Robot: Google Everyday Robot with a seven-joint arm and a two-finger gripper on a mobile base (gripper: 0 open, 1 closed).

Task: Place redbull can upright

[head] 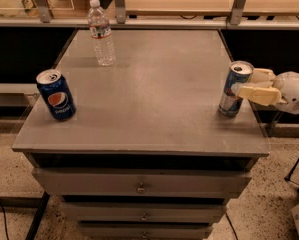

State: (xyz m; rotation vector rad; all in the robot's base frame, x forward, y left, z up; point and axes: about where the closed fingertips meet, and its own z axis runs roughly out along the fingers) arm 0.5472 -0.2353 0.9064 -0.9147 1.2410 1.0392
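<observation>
Grey surface: redbull can stands about upright near right edge. Arm reaches in level from right; gripper fingers open around can's middle.

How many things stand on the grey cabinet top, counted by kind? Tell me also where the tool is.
Cans: 2 (redbull can, Pepsi can)
Bottles: 1 (water bottle)
Total: 3
The tool is at the redbull can, by the right edge of the cabinet top.
</observation>
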